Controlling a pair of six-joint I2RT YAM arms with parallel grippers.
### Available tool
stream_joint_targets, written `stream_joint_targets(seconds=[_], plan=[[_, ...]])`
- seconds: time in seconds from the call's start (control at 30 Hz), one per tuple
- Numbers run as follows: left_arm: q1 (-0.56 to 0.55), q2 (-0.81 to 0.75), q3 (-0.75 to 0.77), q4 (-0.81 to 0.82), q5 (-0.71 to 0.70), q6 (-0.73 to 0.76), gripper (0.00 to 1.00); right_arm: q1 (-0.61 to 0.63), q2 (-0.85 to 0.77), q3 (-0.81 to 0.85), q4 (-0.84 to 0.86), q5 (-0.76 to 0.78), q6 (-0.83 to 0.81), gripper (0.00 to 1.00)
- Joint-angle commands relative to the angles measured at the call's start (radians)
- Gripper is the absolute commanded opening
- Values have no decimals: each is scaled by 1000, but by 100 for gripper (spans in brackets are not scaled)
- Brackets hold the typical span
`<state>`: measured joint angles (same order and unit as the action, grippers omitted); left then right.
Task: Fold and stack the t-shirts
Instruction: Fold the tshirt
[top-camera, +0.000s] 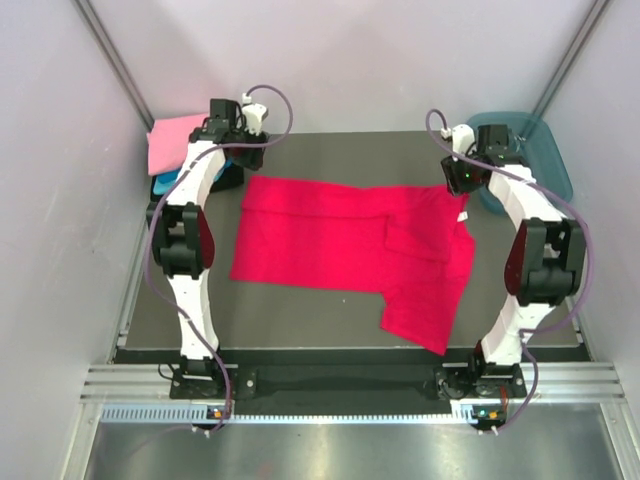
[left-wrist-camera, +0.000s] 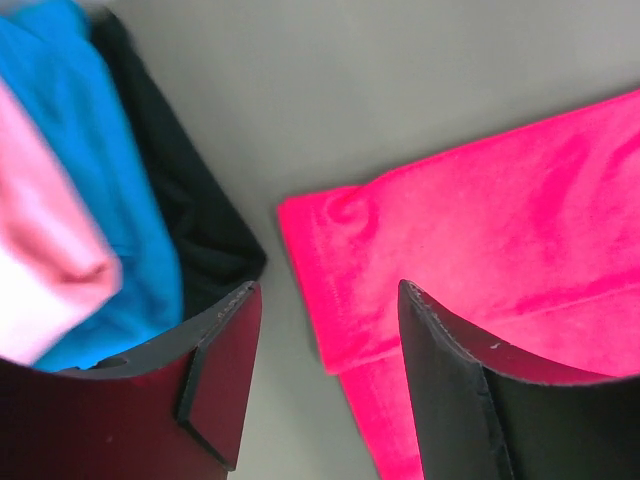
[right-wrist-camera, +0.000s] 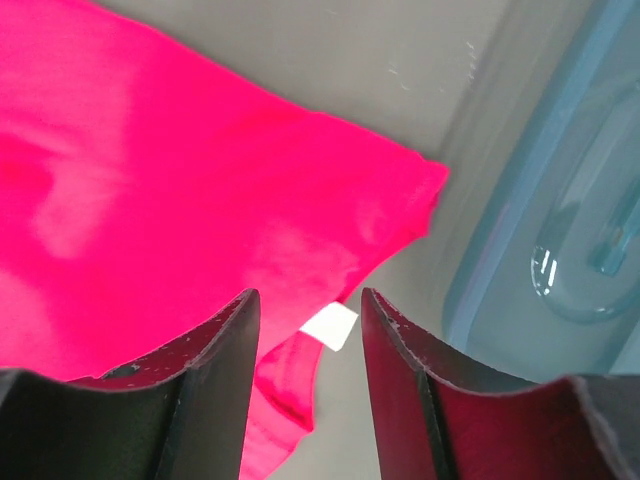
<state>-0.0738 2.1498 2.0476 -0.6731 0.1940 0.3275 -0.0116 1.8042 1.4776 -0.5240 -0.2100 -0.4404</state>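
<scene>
The crimson-red t-shirt (top-camera: 350, 250) lies partly folded across the dark table, one part hanging toward the front right. My left gripper (top-camera: 236, 150) is open above its far left corner (left-wrist-camera: 340, 230), nothing between the fingers. My right gripper (top-camera: 462, 190) is open above the shirt's far right corner (right-wrist-camera: 300, 200), where a white label (right-wrist-camera: 330, 327) shows. A pile at the far left holds the pink shirt (top-camera: 175, 140), the turquoise shirt (left-wrist-camera: 100, 170) and the black shirt (left-wrist-camera: 190, 210).
A translucent teal plastic tub (top-camera: 525, 150) stands at the far right, seen close by in the right wrist view (right-wrist-camera: 560, 230). The table's front edge (top-camera: 350, 352) runs before the arm bases. White walls close in the sides.
</scene>
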Motion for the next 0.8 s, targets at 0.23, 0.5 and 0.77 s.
stream_joint_targets(seconds=[0.23,0.5,0.77], plan=[[5,104,42,18,13,-58,62,-22,199,214,79,146,28,47],[5,148,60,33,-28,-58,63,-22,326,299,82,158,12,47],[5,226,111,49,-85,-48,64,-22,366,293,96,202,-3,48]])
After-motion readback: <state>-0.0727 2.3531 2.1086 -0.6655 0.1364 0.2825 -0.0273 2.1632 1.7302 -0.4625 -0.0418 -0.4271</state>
